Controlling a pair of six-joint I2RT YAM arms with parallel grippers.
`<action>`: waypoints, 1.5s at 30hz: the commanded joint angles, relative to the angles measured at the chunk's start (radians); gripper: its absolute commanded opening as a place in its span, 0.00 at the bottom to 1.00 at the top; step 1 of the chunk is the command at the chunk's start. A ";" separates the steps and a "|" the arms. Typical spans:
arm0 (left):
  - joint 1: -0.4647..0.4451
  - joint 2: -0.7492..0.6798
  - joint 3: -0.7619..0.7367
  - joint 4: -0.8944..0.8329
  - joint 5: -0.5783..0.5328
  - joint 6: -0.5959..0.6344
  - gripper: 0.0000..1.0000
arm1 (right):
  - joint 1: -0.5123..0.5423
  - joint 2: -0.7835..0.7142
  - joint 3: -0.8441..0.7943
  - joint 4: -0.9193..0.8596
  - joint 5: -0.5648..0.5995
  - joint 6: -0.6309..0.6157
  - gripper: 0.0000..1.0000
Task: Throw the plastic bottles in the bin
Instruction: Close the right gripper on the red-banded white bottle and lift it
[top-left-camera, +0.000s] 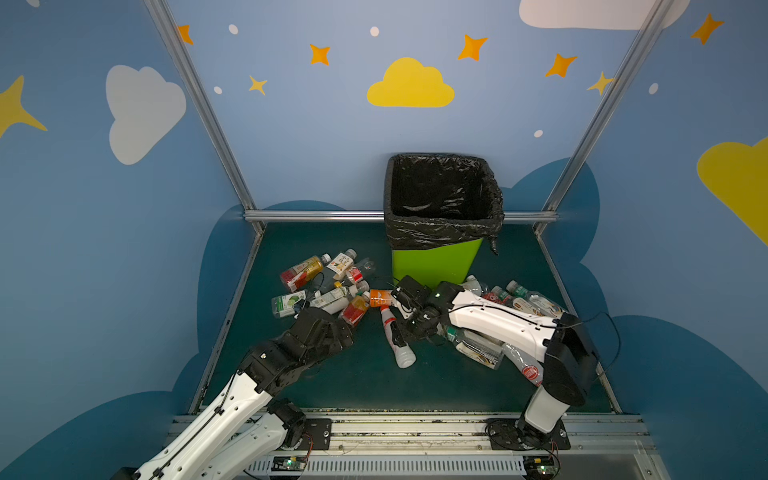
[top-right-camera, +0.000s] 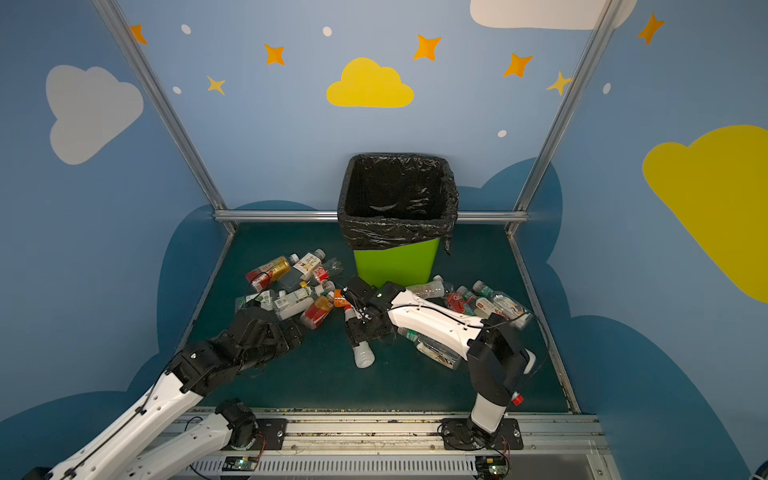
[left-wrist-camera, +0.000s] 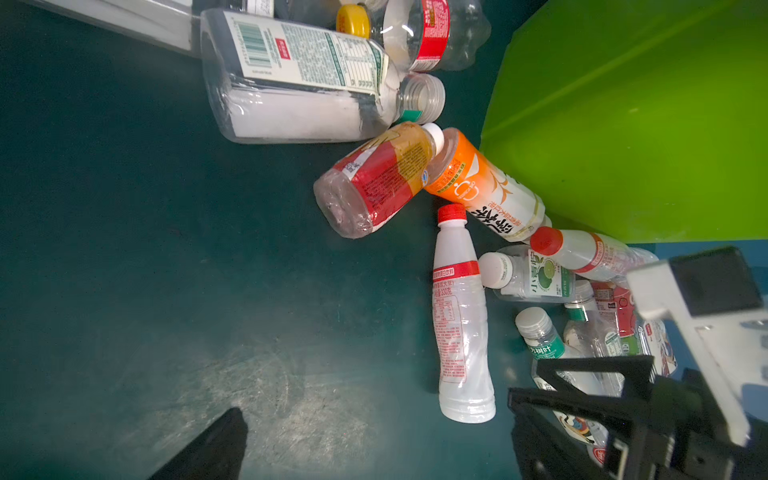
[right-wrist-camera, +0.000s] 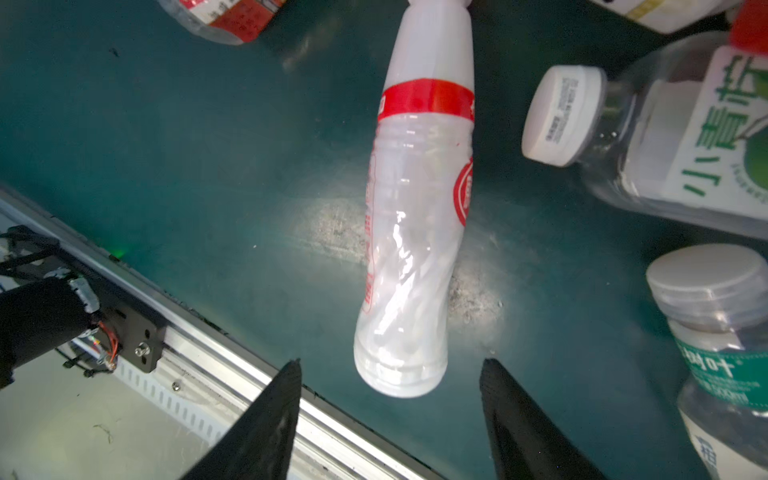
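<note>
Right gripper (right-wrist-camera: 390, 365) sits part-open, hovering above the red-capped white bottle (right-wrist-camera: 415, 216) without gripping it, just in front of the bin (top-left-camera: 432, 262). Left gripper (top-left-camera: 332, 328) is spread wide, empty, front-left of the bin.

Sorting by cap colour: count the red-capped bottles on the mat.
2: the slim white bottle at centre, a second bottle beside the bin. More may be hidden.

The slim red-banded white plastic bottle (right-wrist-camera: 409, 249) looks glossy. The lime-green plastic bin (top-left-camera: 434, 266) is smooth, its black bag (top-left-camera: 440, 232) crinkled, shiny.
</note>
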 joint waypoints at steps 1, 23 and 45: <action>0.006 -0.024 0.001 -0.039 -0.021 0.019 1.00 | 0.012 0.075 0.071 -0.035 0.046 -0.023 0.69; 0.044 -0.137 0.036 -0.171 -0.058 0.064 1.00 | 0.024 0.386 0.305 -0.146 0.138 -0.088 0.64; 0.064 -0.085 0.058 -0.144 -0.060 0.098 1.00 | 0.181 -0.006 0.261 -0.224 0.100 -0.116 0.42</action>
